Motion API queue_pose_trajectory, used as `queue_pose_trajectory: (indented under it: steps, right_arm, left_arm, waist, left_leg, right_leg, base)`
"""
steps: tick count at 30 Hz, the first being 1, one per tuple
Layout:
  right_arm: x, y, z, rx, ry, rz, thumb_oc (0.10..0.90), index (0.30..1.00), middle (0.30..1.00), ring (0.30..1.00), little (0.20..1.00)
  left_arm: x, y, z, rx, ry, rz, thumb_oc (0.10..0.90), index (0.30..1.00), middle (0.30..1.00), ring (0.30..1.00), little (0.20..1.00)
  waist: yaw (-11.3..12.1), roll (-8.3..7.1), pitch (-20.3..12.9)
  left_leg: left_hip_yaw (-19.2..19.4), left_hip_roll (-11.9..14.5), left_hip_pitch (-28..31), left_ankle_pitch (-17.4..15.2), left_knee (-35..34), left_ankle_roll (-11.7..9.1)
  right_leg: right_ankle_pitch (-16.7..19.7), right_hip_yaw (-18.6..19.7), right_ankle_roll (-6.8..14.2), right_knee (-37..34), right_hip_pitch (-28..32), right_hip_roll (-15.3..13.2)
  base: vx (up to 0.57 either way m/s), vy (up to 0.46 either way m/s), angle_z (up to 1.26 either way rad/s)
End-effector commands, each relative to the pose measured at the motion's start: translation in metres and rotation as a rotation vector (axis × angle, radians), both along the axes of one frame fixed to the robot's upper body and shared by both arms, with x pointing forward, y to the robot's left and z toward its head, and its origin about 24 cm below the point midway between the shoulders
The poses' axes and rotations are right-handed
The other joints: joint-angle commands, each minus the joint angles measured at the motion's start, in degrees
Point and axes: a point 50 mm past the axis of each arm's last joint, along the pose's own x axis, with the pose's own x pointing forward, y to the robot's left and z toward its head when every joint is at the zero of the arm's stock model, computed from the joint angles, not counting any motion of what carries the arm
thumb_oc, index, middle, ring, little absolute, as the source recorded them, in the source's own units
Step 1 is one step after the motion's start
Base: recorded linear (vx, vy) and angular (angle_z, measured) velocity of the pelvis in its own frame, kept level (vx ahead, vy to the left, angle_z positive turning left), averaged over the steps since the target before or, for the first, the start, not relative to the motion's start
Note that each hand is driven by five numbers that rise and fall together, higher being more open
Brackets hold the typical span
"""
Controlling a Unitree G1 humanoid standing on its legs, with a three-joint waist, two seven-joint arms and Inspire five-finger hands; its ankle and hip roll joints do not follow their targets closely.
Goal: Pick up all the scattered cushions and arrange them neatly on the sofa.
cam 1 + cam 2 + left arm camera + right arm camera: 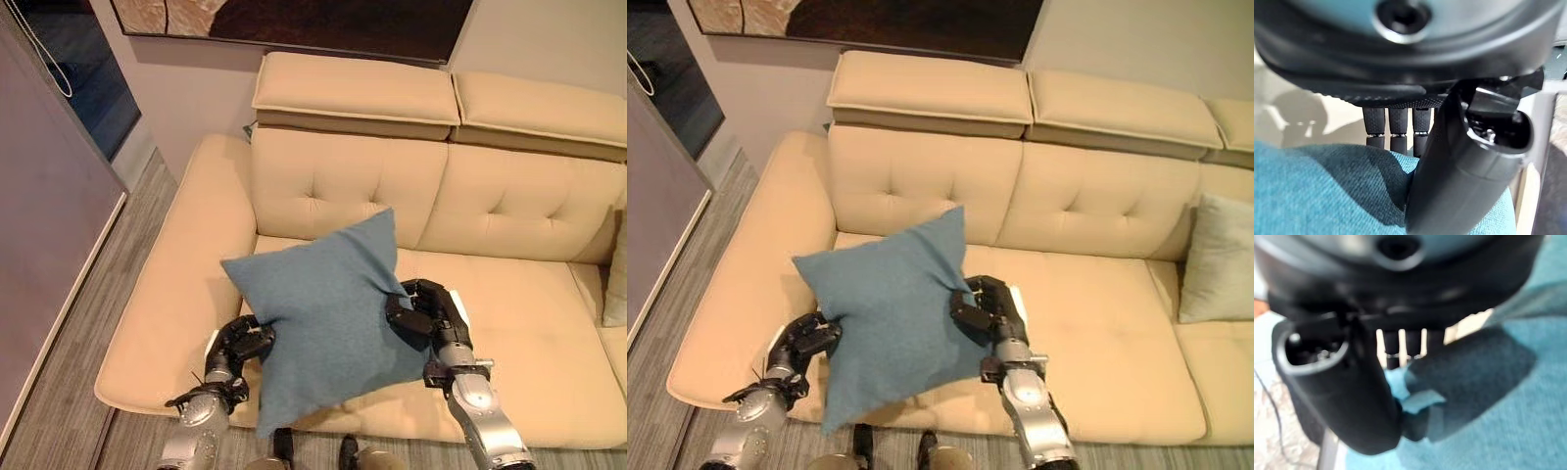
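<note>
blue cushion point(328, 318): square, teal-blue woven fabric, turned corner-up like a diamond, tilted over the front of the left seat, top corner near the backrest, bottom corner past the seat's front edge
pale cushion point(1217, 257): light grey-green, standing upright against the backrest far to the right
sofa point(509, 304): cream, tufted back, three raised headrests, wide left armrest, on a grey wood floor
</note>
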Motion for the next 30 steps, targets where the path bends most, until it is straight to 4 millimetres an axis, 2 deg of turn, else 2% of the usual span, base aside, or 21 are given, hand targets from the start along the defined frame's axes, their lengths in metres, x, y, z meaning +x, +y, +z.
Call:
queue_pose_trajectory:
  steps: [1, 2, 5, 11, 13, 17, 18, 19, 20, 21, 22, 24, 28, 29, 30]
  right_arm:
    - [0.018, 0.008, 0.066, 0.006, -0.35, 0.052, 0.4, 0.3, 0.3, 0.3, 0.3]
    - [0.017, 0.007, 0.066, -0.006, -0.351, 0.049, 0.4, 0.3, 0.3, 0.3, 0.3]
    - [0.017, 0.004, 0.066, -0.019, -0.345, 0.05, 0.4, 0.3, 0.3, 0.3, 0.3]
    - [0.016, 0.0, 0.068, -0.037, -0.353, 0.031, 0.4, 0.3, 0.3, 0.3, 0.3]
    - [0.018, 0.001, 0.07, -0.042, -0.367, 0.027, 0.4, 0.3, 0.3, 0.3, 0.3]
    - [0.03, 0.014, 0.092, -0.039, -0.472, 0.029, 0.4, 0.3, 0.3, 0.3, 0.3]
    - [0.03, 0.014, 0.092, -0.039, -0.474, 0.029, 0.4, 0.3, 0.3, 0.3, 0.3]
    - [0.034, 0.019, 0.098, -0.041, -0.503, 0.035, 0.4, 0.3, 0.3, 0.3, 0.3]
    - [0.041, 0.029, 0.113, -0.042, -0.566, 0.045, 0.4, 0.3, 0.3, 0.3, 0.3]
    - [0.044, 0.034, 0.121, -0.048, -0.599, 0.05, 0.4, 0.3, 0.3, 0.3, 0.3]
    - [0.045, 0.034, 0.121, -0.048, -0.601, 0.05, 0.4, 0.3, 0.3, 0.3, 0.3]
    - [0.051, 0.043, 0.138, -0.069, -0.672, 0.057, 0.4, 0.3, 0.3, 0.3, 0.3]
    - [0.065, 0.066, 0.182, -0.09, -0.846, 0.069, 0.4, 0.3, 0.3, 0.3, 0.3]
    - [0.069, 0.075, 0.203, -0.112, -0.933, 0.056, 0.4, 0.3, 0.3, 0.3, 0.3]
    - [0.07, 0.078, 0.215, -0.129, -0.981, 0.041, 0.4, 0.3, 0.3, 0.3, 0.3]
  left_arm:
    - [0.029, -0.039, 0.058, -0.088, -0.349, -0.123, 0.4, 0.3, 0.3, 0.3, 0.3]
    - [0.03, -0.042, 0.058, -0.092, -0.349, -0.131, 0.4, 0.3, 0.3, 0.3, 0.3]
    - [0.031, -0.046, 0.059, -0.09, -0.352, -0.15, 0.4, 0.3, 0.3, 0.3, 0.3]
    - [0.04, -0.055, 0.073, -0.074, -0.415, -0.179, 0.4, 0.3, 0.3, 0.3, 0.3]
    - [0.045, -0.059, 0.082, -0.059, -0.45, -0.192, 0.4, 0.3, 0.3, 0.3, 0.3]
    - [0.062, -0.072, 0.111, -0.032, -0.564, -0.208, 0.4, 0.3, 0.3, 0.3, 0.3]
    - [0.062, -0.072, 0.111, -0.031, -0.565, -0.208, 0.4, 0.3, 0.3, 0.3, 0.3]
    - [0.067, -0.074, 0.118, -0.026, -0.592, -0.205, 0.4, 0.3, 0.3, 0.3, 0.3]
    - [0.078, -0.082, 0.136, -0.018, -0.655, -0.207, 0.4, 0.3, 0.3, 0.3, 0.3]
    - [0.083, -0.086, 0.145, -0.01, -0.686, -0.208, 0.4, 0.3, 0.3, 0.3, 0.3]
    - [0.083, -0.086, 0.145, -0.009, -0.688, -0.208, 0.4, 0.3, 0.3, 0.3, 0.3]
    - [0.093, -0.092, 0.164, 0.009, -0.75, -0.202, 0.4, 0.3, 0.3, 0.3, 0.3]
    - [0.111, -0.107, 0.212, 0.093, -0.913, -0.201, 0.4, 0.3, 0.3, 0.3, 0.3]
    - [0.118, -0.114, 0.237, 0.141, -0.99, -0.197, 0.4, 0.3, 0.3, 0.3, 0.3]
    - [0.121, -0.117, 0.249, 0.169, -1.027, -0.189, 0.4, 0.3, 0.3, 0.3, 0.3]
  waist:
    - [0.0, -0.44, -5.3]
    - [0.0, -0.63, -6.4]
    - [-0.3, -0.32, -7.8]
    - [-1.0, 0.54, -8.1]
    - [-1.1, 0.93, -7.9]
    - [-1.7, 2.32, -7.0]
    - [-1.7, 2.34, -7.0]
    - [-1.8, 2.67, -6.7]
    - [-2.1, 3.43, -6.3]
    - [-2.2, 3.78, -6.0]
    - [-2.3, 3.8, -6.0]
    - [-2.5, 4.43, -5.5]
    - [-2.7, 5.3, -3.7]
    - [-2.7, 5.52, -3.2]
    - [-2.8, 5.61, -3.1]
  left_leg:
    - [-3.3, 1.8, -0.7, -8.0, 5.1, -3.4]
    - [-2.9, 1.4, -0.3, -7.7, 4.0, -3.6]
    - [-2.8, 1.5, 1.0, -6.9, 1.3, -4.2]
    - [-3.8, 1.8, 2.1, -5.3, -2.2, -5.1]
    - [-3.9, 1.9, 2.2, -4.9, -3.2, -5.4]
    - [-4.1, 2.1, 1.1, -4.2, -4.1, -5.8]
    - [-4.1, 2.1, 1.1, -4.2, -4.1, -5.8]
    - [-4.0, 2.2, 0.6, -4.1, -4.1, -5.9]
    - [-3.9, 2.2, -0.6, -3.7, -4.1, -6.1]
    - [-4.0, 2.3, -1.3, -3.5, -4.1, -6.3]
    - [-4.0, 2.3, -1.4, -3.5, -4.1, -6.3]
    - [-4.1, 2.3, -2.9, -3.1, -4.1, -6.5]
    - [-4.5, 2.4, -7.0, -1.5, -4.1, -6.9]
    - [-4.7, 2.4, -9.4, -0.6, -4.1, -7.3]
    - [-4.7, 2.3, -10.9, -0.1, -4.1, -7.5]
  right_leg:
    - [7.0, 0.7, 1.6, -8.8, 4.1, 1.8]
    - [7.3, 0.1, 1.6, -12.3, 6.0, 2.2]
    - [7.6, -0.5, 1.5, -15.8, 8.4, 3.0]
    - [7.7, -1.8, 1.3, -19.2, 10.5, 3.9]
    - [7.8, -2.0, 1.3, -20.3, 10.8, 4.1]
    - [8.3, -2.3, 1.3, -22.2, 10.2, 4.3]
    - [8.3, -2.3, 1.3, -22.1, 10.2, 4.3]
    - [8.4, -2.3, 1.3, -22.3, 9.8, 4.3]
    - [8.6, -2.1, 1.3, -22.6, 8.9, 4.3]
    - [8.7, -2.1, 1.3, -22.7, 8.2, 4.3]
    - [8.7, -2.1, 1.3, -22.7, 8.1, 4.3]
    - [9.1, -1.8, 1.4, -22.7, 6.6, 4.3]
    - [10.2, -1.0, 1.6, -22.7, 2.2, 4.3]
    - [10.8, -0.5, 1.5, -22.6, -0.3, 4.4]
    - [11.1, -0.3, 1.5, -22.5, -1.9, 4.4]
  base:
    - [0.12, -0.035, 0.07]
    - [0.13, -0.047, 0.29]
    - [0.08, -0.038, 0.24]
    - [0.05, -0.039, 0.13]
    - [0.02, -0.028, 0.04]
    - [-0.03, -0.003, 0.02]
    - [-0.05, 0.003, -0.03]
    - [-0.08, 0.013, 0.0]
    - [-0.1, 0.014, 0.02]
    - [-0.08, 0.016, 0.03]
    - [-0.05, 0.013, 0.04]
    - [-0.07, 0.025, 0.05]
    - [-0.12, 0.024, 0.03]
    - [-0.16, 0.021, -0.02]
    - [-0.13, 0.013, 0.02]
